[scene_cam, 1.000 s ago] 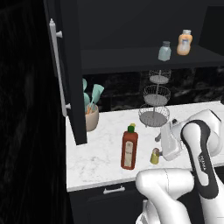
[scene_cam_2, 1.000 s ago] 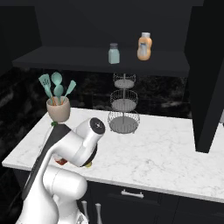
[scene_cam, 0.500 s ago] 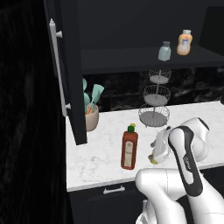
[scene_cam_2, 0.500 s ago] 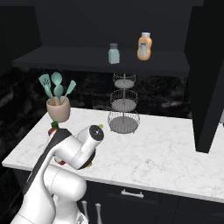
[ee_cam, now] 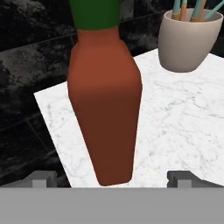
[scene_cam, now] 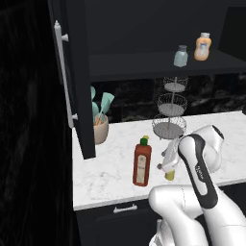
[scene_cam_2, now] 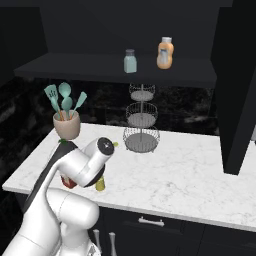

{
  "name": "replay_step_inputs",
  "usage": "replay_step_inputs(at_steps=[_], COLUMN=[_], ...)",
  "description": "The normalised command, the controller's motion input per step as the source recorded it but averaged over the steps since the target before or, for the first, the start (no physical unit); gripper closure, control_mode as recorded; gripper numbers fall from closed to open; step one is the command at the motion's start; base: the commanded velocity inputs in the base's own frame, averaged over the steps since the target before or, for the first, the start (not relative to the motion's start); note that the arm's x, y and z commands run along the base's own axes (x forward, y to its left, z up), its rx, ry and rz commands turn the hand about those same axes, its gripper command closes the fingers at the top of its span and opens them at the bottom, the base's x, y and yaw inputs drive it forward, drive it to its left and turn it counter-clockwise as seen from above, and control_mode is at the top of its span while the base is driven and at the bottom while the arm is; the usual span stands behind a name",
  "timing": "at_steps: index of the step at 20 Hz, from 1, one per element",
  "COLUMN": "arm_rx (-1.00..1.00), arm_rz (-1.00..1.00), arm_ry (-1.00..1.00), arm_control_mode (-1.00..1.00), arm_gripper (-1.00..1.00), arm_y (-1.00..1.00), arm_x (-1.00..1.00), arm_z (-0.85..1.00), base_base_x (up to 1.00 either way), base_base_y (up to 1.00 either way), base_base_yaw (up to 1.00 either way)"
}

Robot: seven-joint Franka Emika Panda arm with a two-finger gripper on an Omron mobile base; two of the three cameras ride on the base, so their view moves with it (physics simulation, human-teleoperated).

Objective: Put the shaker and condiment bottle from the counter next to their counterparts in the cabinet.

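So nothing's shelved yet: bottle [scene_cam: 142,165] & shaker [scene_cam: 168,174] both on counter [scene_cam: 110,168], gripper [ee_cam: 112,177] spread wide, empty, lined up w/ bottle.

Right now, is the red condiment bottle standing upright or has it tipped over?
Upright. The condiment bottle stands on its base on the counter, green cap on top, and nothing grips it.

left base view: looking forward and down from behind the arm's left, taking in the counter [scene_cam: 110,168] at mid-frame and the cabinet [scene_cam: 144,65] shelf at upper right.
right base view: facing the same counter [scene_cam_2: 200,175] and shelf from the right.
hand view: sitting very close, looking along the counter at the condiment bottle [ee_cam: 105,100].
shared: all three are showing the utensil cup [scene_cam: 100,130].
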Motion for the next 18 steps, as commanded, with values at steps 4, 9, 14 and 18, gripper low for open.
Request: replay_step_inputs(at_steps=[4, 9, 14, 18], arm_rx=[0.0, 0.0, 0.0, 0.0], arm_rz=[0.0, 0.0, 0.0, 0.0], arm_ry=[0.0, 0.0, 0.0, 0.0], arm_control_mode=[-1.0, -1.0, -1.0, -1.0], arm_gripper=[-1.0, -1.0, -1.0, -1.0], arm_y=[0.22, 0.07, 0.13, 0.05], arm_x=[0.13, 0.13, 0.02, 0.0], arm_z=[0.0, 0.0, -0.02, -0.02], base_base_x=[0.0, 0.0, 0.0, 0.0], base_base_y=[0.0, 0.0, 0.0, 0.0], base_base_yaw=[0.0, 0.0, 0.0, 0.0])
